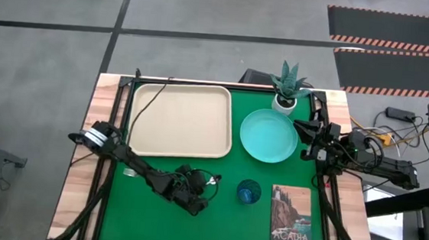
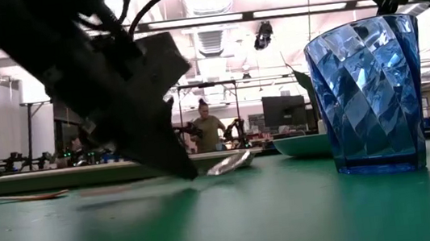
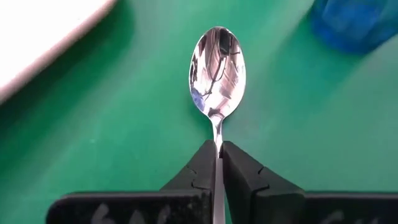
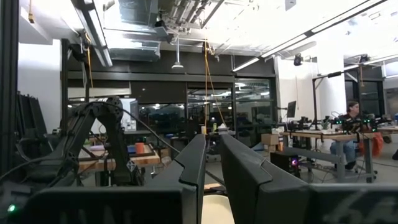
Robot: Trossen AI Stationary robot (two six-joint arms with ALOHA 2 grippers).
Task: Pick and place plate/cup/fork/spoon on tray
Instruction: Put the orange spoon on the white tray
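None of the four pieces sits on the tray [image 1: 180, 119] yet: my left gripper [image 3: 217, 163] pinches the spoon [image 3: 217, 71] just below it, while plate [image 1: 268, 135], cup [image 1: 248, 191] lie off its right side, fork partly under my left arm.

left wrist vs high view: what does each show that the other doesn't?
Left wrist only: the left gripper shut on the spoon handle, the bowl resting just above the green mat, fingers pinching the stem.

High only: the empty tray, the plate beside it, the potted plant, the Acadia card, the right gripper by the plate's edge, and the fork under the left arm.

Both: the cup, the green mat, a tray corner.
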